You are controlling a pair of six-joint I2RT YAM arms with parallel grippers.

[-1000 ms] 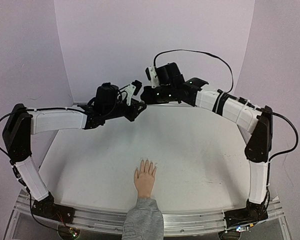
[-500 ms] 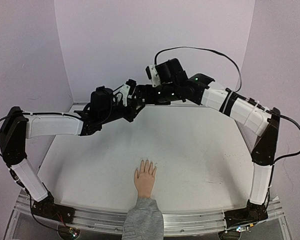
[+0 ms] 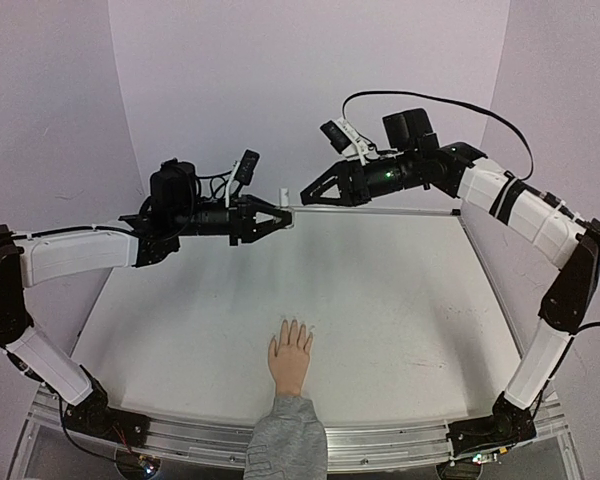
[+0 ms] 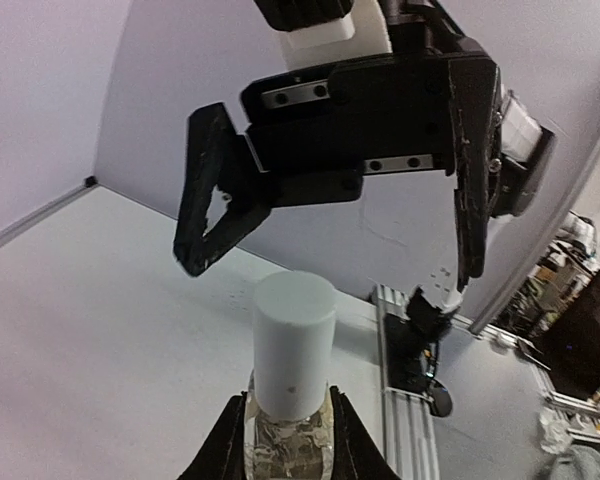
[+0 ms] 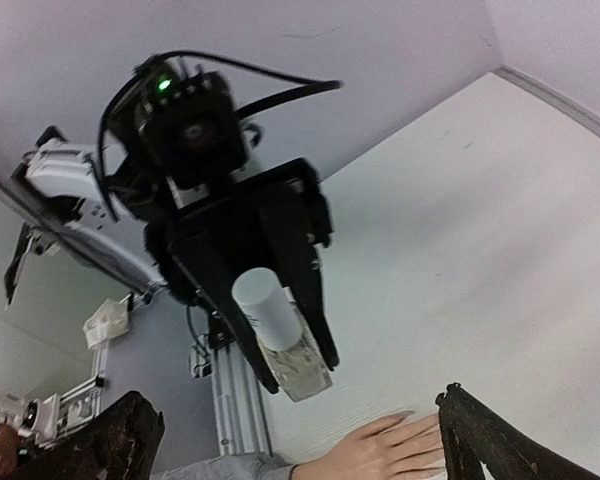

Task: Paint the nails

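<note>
Nails (image 3: 294, 325), tiny and pale, lay on the small flesh-coloured hand (image 3: 290, 362) at the white worktop's (image 3: 400, 300) near edge. I judged them delicate, fit for light brush contact only. My left pincer (image 3: 280, 216) gripped the small clear white-capped bottle (image 4: 292, 370), probably light and slippery; my right pincer (image 3: 305, 197) gaped wide opposite its cap.

Soft, even, bright light; faint shadows; wide-angle stretch in wrist views.
</note>
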